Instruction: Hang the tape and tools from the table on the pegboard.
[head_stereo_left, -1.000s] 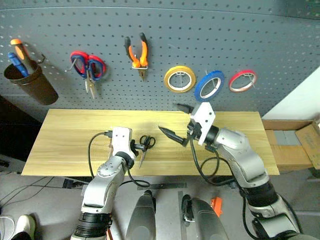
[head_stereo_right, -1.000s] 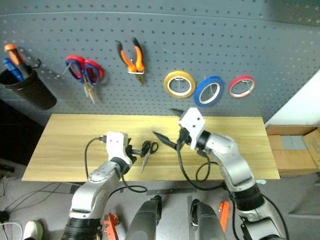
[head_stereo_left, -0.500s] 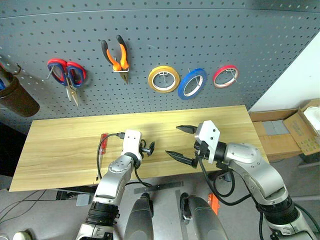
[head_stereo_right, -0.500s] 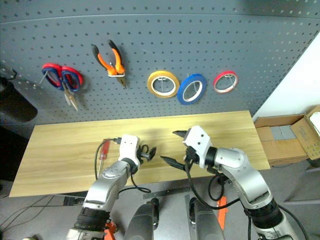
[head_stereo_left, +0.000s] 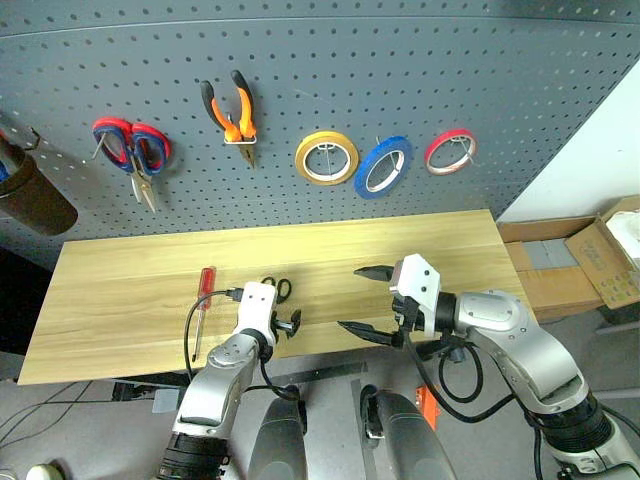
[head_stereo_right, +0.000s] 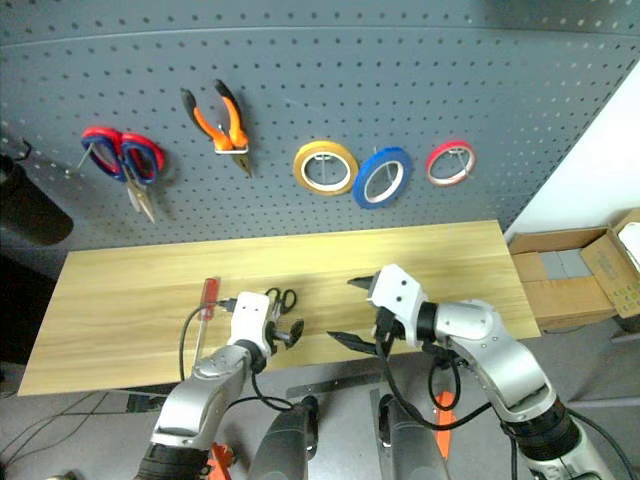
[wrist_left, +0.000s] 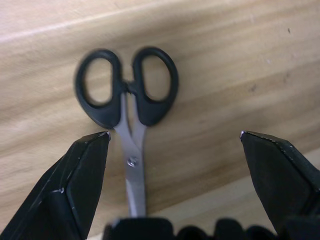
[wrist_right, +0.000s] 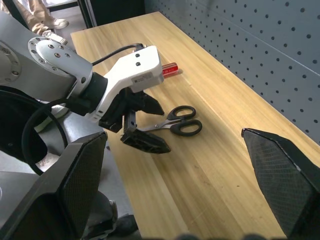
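The left hand (head_stereo_left: 285, 318) hangs low over the front of the bench (head_stereo_left: 120, 270) with its fingers spread wide, one on each side of the black scissors (wrist_left: 127, 105), which lie flat on the wood with the blades running back under the hand and the loops pointing toward the pegboard (head_stereo_left: 400, 60). The fingers are not touching them. The red screwdriver (head_stereo_left: 203, 300) lies on the bench just to the left of that hand. The right hand (head_stereo_left: 370, 300), also spread and holding nothing, hovers over the bench to the right of the scissors. On the pegboard hang the pliers (head_stereo_left: 232, 105), the blue tape (head_stereo_left: 385, 167) between a yellow roll (head_stereo_left: 327, 158) and a red roll (head_stereo_left: 449, 151), and red-and-blue scissors (head_stereo_left: 132, 150).
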